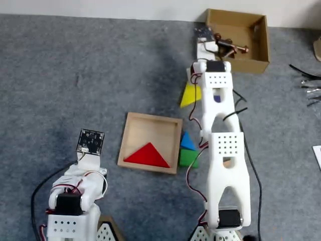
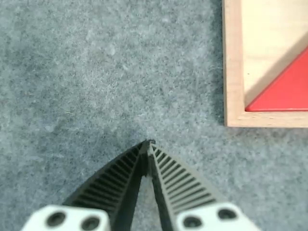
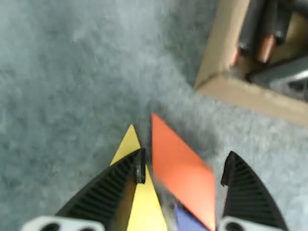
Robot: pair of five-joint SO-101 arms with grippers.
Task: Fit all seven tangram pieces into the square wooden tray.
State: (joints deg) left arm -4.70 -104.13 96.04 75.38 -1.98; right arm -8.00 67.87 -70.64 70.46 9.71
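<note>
Right-arm jaws stand wide apart, orange piece [image 3: 182, 171] lying between them, yellow triangle [image 3: 144, 207] under one; left-arm jaws closed.

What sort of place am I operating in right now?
Probably a hobby or lab workbench: a grey felt-like mat as work surface, a cardboard box of hardware, and loose cables at the edge.
</note>
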